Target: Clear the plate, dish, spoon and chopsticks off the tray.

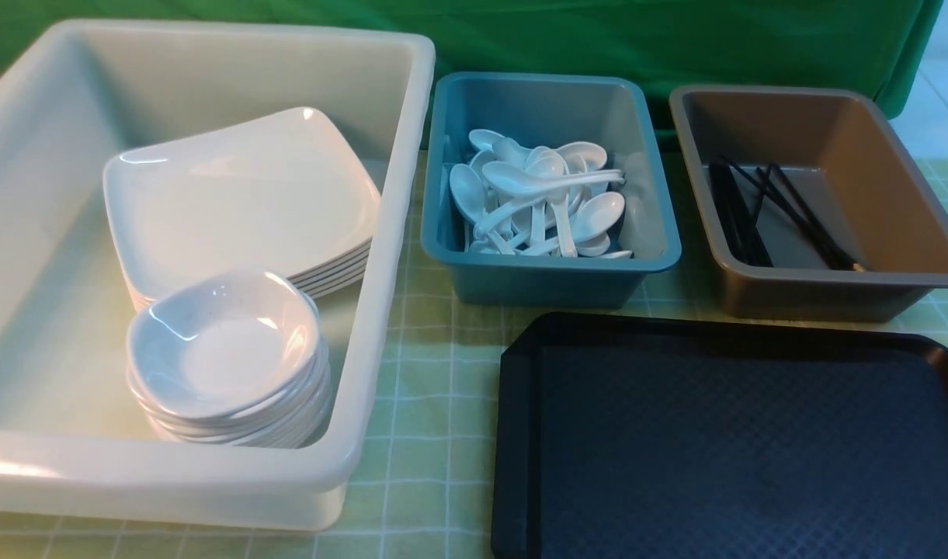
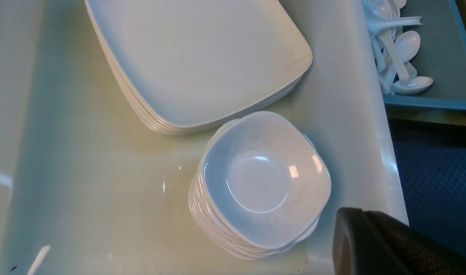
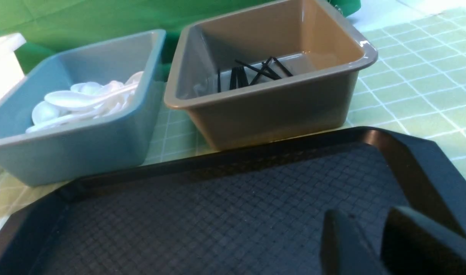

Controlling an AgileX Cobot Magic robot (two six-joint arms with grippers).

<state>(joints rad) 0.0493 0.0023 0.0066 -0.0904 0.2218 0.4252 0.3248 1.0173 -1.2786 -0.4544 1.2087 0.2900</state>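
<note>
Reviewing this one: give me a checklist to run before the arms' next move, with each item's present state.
1. Tray bare where visible: ok, no plate, dish, spoon or chopsticks on it.
2. Plates stacked inside the cream tub: ok.
3. Dishes stacked inside that tub, beside the plates: ok, though the stack leans.
4. Spoons within the teal tub: ok, in a loose heap.
5. Chopsticks within the brown tub: ok, some crossed.
6. Tray's near edge bare: cannot tell, it is out of frame.
</note>
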